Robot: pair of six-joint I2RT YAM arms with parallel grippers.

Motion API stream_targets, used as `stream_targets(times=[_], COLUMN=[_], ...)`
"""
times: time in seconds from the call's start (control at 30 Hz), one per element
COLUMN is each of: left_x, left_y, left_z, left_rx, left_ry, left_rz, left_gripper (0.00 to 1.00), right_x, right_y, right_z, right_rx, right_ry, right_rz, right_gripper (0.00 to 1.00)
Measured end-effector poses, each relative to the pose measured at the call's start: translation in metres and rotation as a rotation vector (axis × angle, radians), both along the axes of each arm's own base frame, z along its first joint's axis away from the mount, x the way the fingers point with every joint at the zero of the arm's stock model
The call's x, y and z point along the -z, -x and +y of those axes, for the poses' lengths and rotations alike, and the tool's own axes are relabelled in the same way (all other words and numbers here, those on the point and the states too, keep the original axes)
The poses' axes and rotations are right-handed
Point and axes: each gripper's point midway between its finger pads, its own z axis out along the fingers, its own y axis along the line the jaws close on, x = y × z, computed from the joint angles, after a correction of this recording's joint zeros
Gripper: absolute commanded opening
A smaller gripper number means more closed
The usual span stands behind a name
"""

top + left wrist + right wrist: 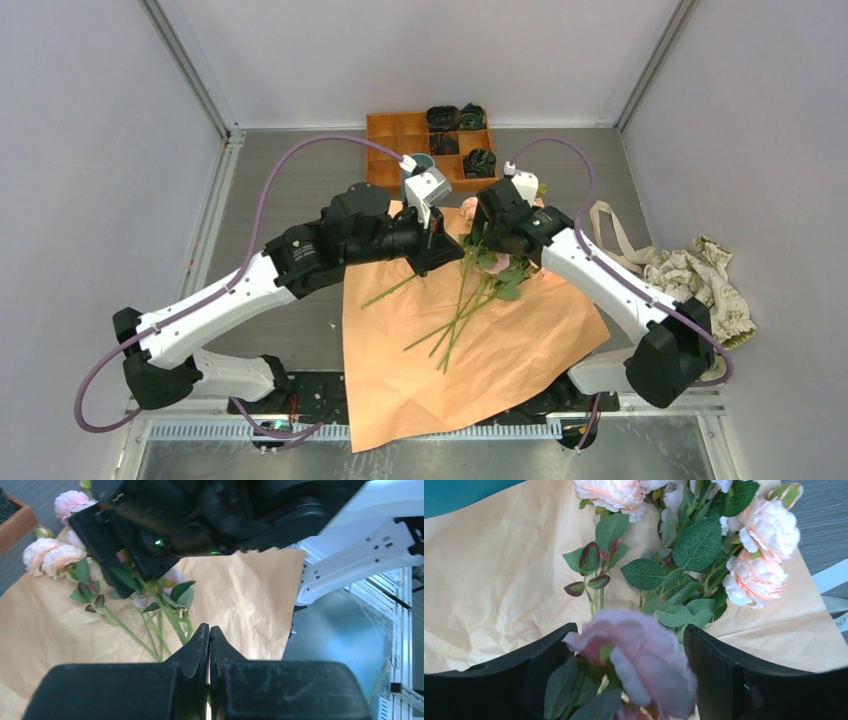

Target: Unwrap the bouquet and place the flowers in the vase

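Top external view: a sheet of orange paper (500,370) lies spread flat on the grey surface (290,180), its near corner hanging over the front edge. The flowers (497,265) lie loose on the sheet, pink heads toward the far side, thin green stems fanning toward the near side. Just beyond the far edge of the paper stands the teal vase (422,161), mostly hidden behind the left wrist. Behind it sits an orange wooden tray (400,130) with dark lumps (458,118) in its right-hand compartments. A crumpled cream paper wad (705,275) and a cream ribbon (608,228) lie at the right, off the sheet.

Both arms reach in over the flower heads. In the left wrist view the left claw (210,629) is closed, fingertips pressed together with a thin green stem seen between them, the other stems lying just past its tips. In the right wrist view the right claw (630,629) stands wide open, with one pink rose (644,660) between its fingers (549,665), not squeezed.
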Motion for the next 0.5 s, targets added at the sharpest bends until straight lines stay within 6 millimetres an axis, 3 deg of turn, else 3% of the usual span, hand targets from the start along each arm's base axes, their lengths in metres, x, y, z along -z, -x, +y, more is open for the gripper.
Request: stream_targets(times=[0.3,0.5], left_x=[-0.023,-0.068], left_y=[0.023,0.036], left_z=[0.0,0.006], left_rx=[0.118,0.158], left_ry=[0.077,0.212], left_rz=[-0.014,-0.077], left_gripper=[0.0,0.01], right_x=[0.017,0.015], right_y=[-0.007,-0.006], right_z=[0.01,0.008], right_rx=[-0.014,-0.012], right_ry=[0.0,0.0], right_rz=[0.037,0.03], right_gripper=[0.81,0.82])
